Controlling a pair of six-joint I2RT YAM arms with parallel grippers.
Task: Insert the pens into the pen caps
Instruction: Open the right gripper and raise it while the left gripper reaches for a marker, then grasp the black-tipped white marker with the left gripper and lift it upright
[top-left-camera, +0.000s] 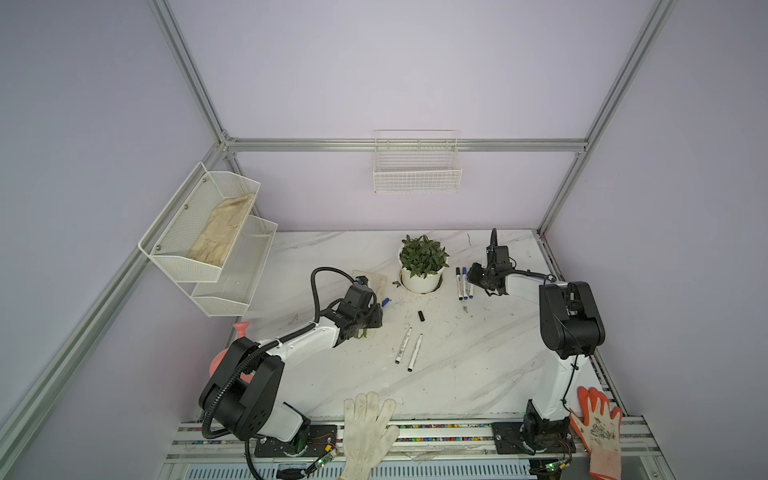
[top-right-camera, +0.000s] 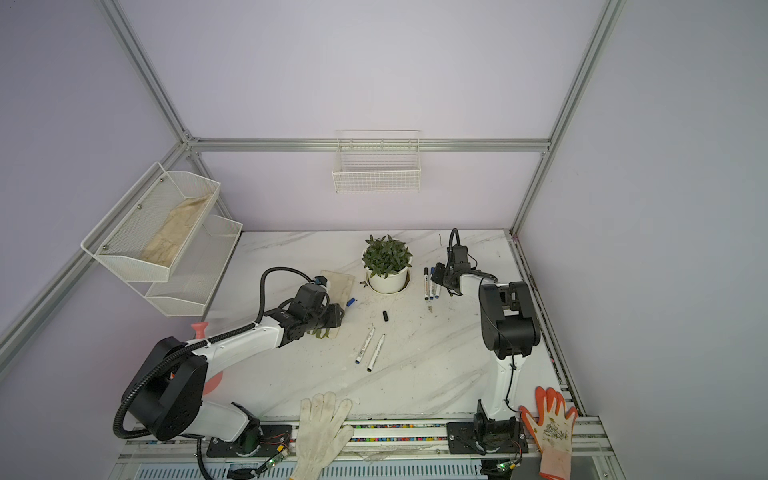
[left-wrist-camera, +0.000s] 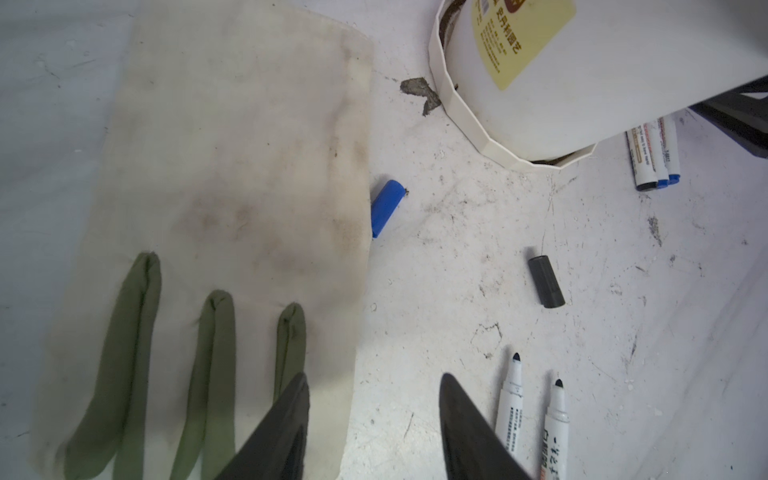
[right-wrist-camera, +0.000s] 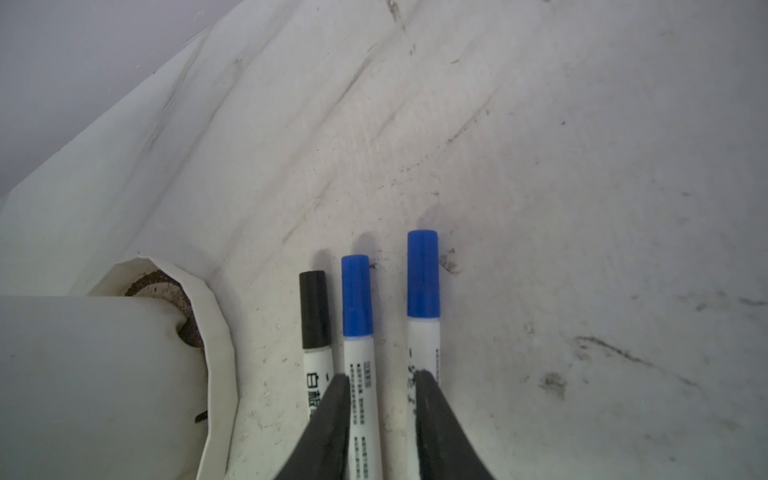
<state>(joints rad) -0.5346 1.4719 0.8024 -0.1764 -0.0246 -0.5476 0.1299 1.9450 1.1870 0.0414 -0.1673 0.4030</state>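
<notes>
Three capped pens (right-wrist-camera: 356, 357), one with a black cap (right-wrist-camera: 314, 309) and two with blue caps (right-wrist-camera: 356, 295), lie side by side on the desk (right-wrist-camera: 540, 187). Their caps point away past the fingertips. The right arm's fingers (right-wrist-camera: 328, 428) stand over the barrels, parted a little. One tip is over the gap between the black-capped pen and the middle pen, the other is over the outermost blue-capped pen, and a strip of bare desk shows between them. They clasp nothing. The black-capped pen lies just outside one finger, near the white plant pot (right-wrist-camera: 104, 374) in its saucer.

Two uncapped pens (left-wrist-camera: 513, 411) lie close together on the desk, just beside the outer side of one of the left arm's fingers (left-wrist-camera: 465, 428). Their bare tips point the same way as the fingers. These fingers are partly open and hold nothing. Between them is bare desk and the edge of a soiled cream glove (left-wrist-camera: 228, 166) with three olive-green strips (left-wrist-camera: 124, 353). The other fingertip is over the glove.

Ahead of the fingertips, a loose blue cap (left-wrist-camera: 386, 208) lies against the glove's edge. A loose black cap (left-wrist-camera: 546, 281) lies alone on the desk, ahead of the uncapped pens' tips and apart from them. Farther ahead stands the pot.

In both top views a white work glove (top-left-camera: 368, 428) and an orange-palmed glove (top-left-camera: 598, 428) lie at the desk's front rail.
</notes>
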